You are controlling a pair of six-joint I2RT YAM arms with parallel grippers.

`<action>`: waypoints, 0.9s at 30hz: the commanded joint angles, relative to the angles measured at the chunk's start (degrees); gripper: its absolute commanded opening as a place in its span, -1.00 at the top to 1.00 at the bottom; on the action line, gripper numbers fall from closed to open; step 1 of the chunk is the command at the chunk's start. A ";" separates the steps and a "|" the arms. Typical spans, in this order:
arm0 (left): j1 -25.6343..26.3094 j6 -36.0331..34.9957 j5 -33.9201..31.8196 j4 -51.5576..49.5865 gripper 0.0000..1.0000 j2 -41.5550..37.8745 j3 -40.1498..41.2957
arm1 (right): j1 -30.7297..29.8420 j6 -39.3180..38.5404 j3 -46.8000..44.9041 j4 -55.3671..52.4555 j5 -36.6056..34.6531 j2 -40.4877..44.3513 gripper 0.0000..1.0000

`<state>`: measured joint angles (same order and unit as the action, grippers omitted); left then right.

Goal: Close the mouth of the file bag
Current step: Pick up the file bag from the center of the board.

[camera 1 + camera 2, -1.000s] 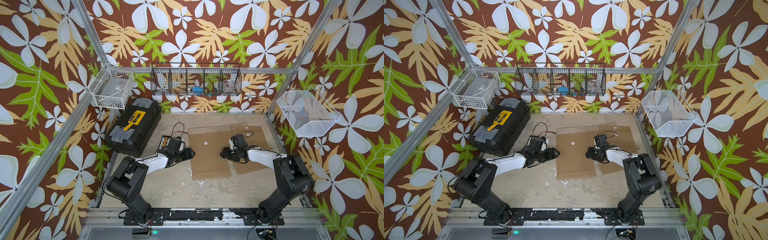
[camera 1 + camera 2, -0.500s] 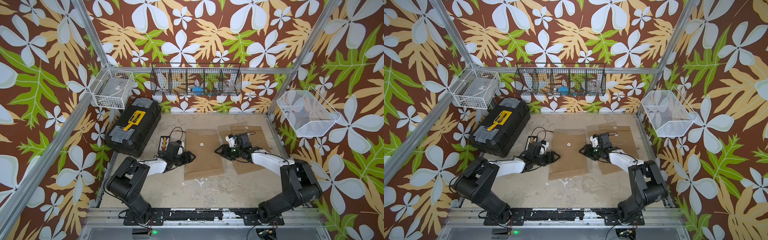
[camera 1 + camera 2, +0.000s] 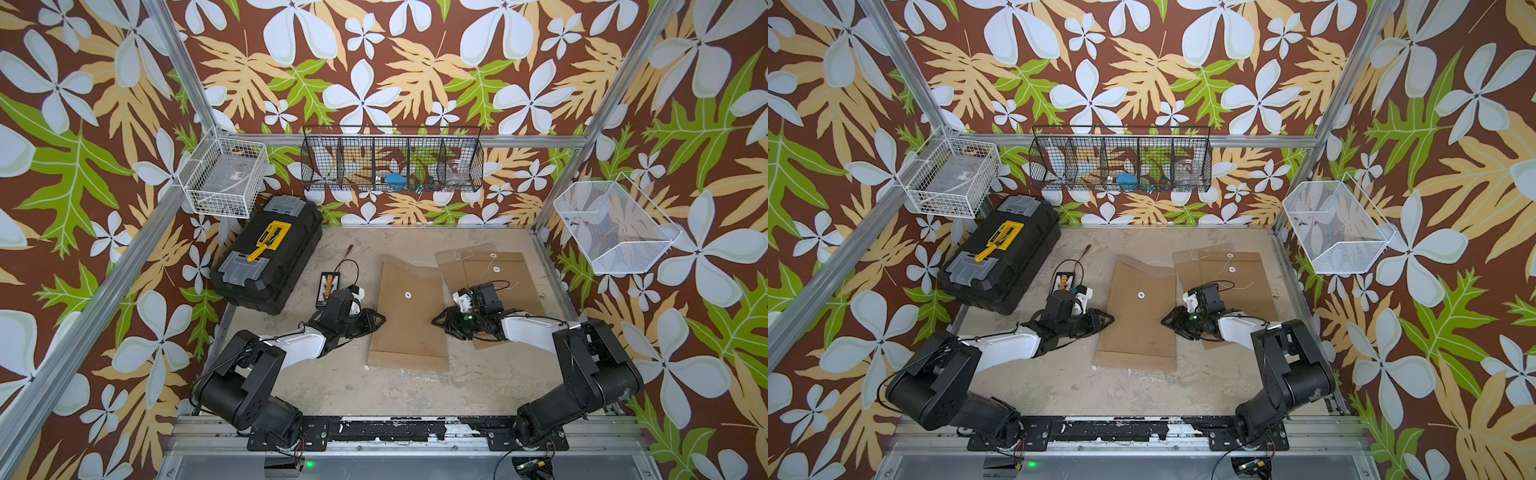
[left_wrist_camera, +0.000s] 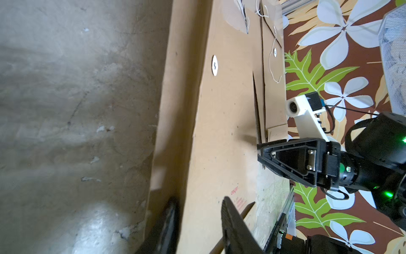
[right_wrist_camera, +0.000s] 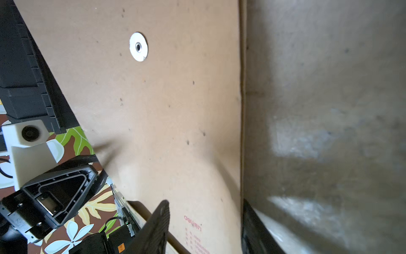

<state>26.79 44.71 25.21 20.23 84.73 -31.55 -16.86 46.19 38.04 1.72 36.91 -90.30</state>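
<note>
The file bag (image 3: 409, 328) (image 3: 1138, 332) is a brown paper envelope lying flat mid-table, with a white button (image 3: 408, 295) and its flap (image 3: 411, 268) open at the far end. My left gripper (image 3: 381, 320) (image 4: 198, 204) is at its left edge, jaws apart, one finger (image 4: 170, 220) outside the edge and the other over the paper. My right gripper (image 3: 435, 321) (image 5: 205, 204) is at the right edge, jaws also apart and straddling it. The bag's edges lift slightly beside both grippers.
A second brown envelope (image 3: 494, 266) with loose string lies behind my right gripper, partly under the arm. A black toolbox (image 3: 268, 253) stands at the back left, with a small cabled device (image 3: 328, 286) beside it. Wire baskets (image 3: 392, 162) hang on the walls.
The file bag has slid left and toward the front, off the second envelope. Both grippers came in to its side edges, and the left jaws have narrowed.
</note>
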 commanded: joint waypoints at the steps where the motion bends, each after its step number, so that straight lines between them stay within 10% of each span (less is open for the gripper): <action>1: 0.15 -1.71 0.37 -0.82 0.50 -0.59 -0.22 | -0.08 -1.16 0.05 1.89 0.65 -0.34 -0.02; 7: 0.11 -7.59 -0.53 -8.02 0.98 -1.42 -3.65 | 0.78 -4.98 -0.19 -0.12 -0.75 1.18 -0.10; 27: -2.79 7.23 16.66 -9.36 1.00 -15.04 -9.33 | 6.55 2.59 -8.60 14.32 17.09 8.49 -0.99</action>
<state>24.16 47.44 37.82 6.92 70.52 -40.47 -9.72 46.54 30.17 11.25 50.13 -82.35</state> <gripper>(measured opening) 0.056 0.998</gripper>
